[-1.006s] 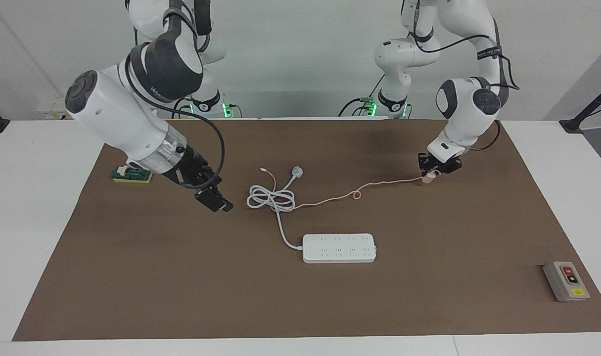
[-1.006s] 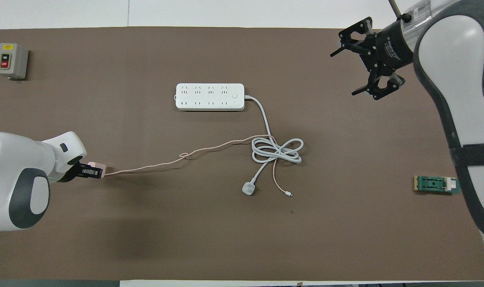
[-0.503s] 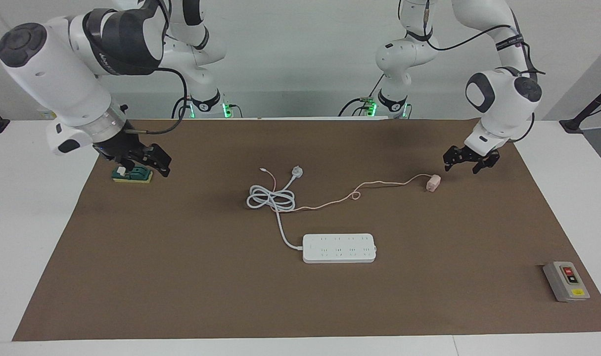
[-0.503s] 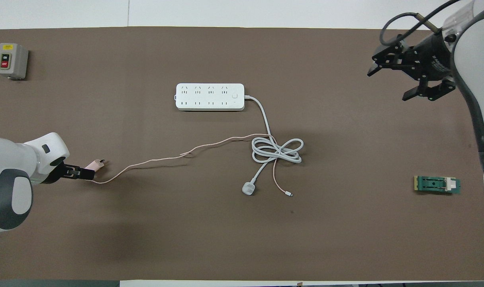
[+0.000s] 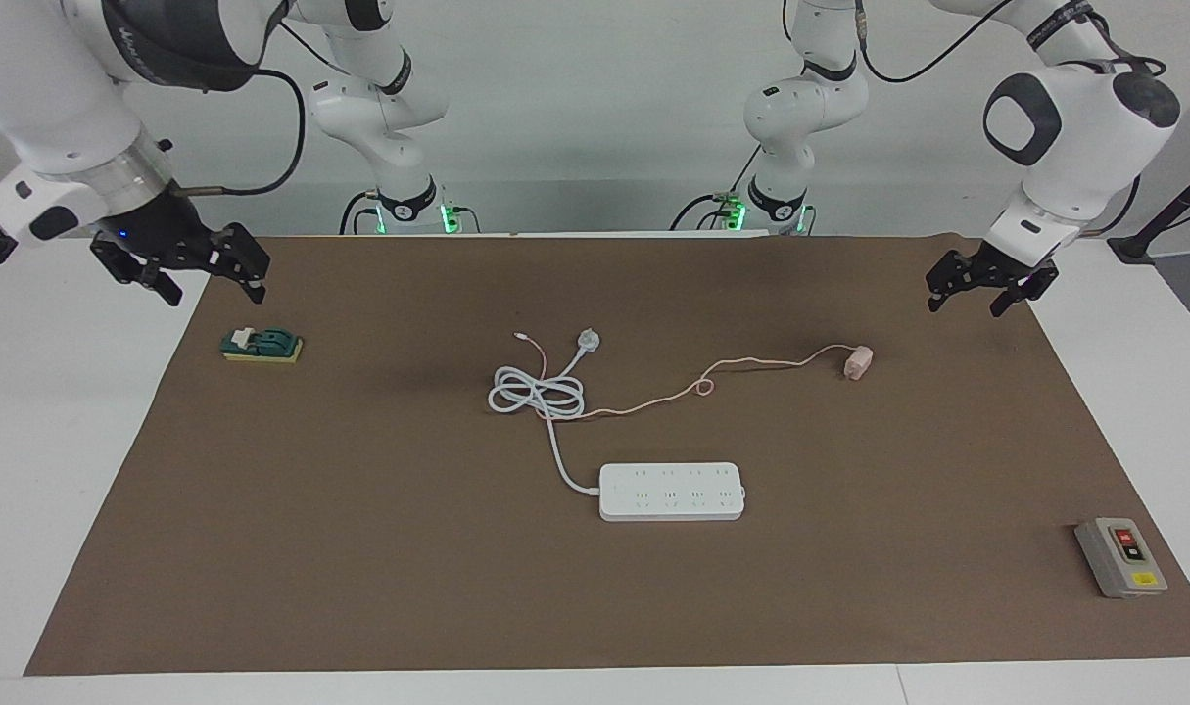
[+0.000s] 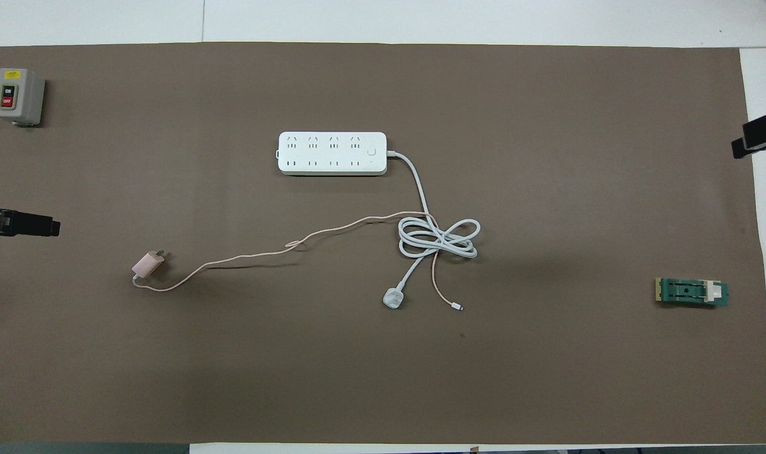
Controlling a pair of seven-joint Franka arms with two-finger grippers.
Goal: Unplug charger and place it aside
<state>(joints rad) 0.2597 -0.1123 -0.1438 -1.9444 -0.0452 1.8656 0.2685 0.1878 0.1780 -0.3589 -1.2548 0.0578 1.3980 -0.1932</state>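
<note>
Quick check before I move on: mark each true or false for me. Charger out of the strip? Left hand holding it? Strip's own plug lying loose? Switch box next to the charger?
1. The charger is out of the power strip. True.
2. The left hand holds the charger. False: it is open, up and apart from it.
3. The strip's white plug lies loose on the mat. True.
4. The switch box sits beside the charger. False: it is much farther from the robots.

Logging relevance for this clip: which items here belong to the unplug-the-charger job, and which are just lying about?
Job:
- charger, unplugged, lying on the mat toward the left arm's end
- power strip
- left claw, open, raised

Lying about:
- switch box
- green block
</note>
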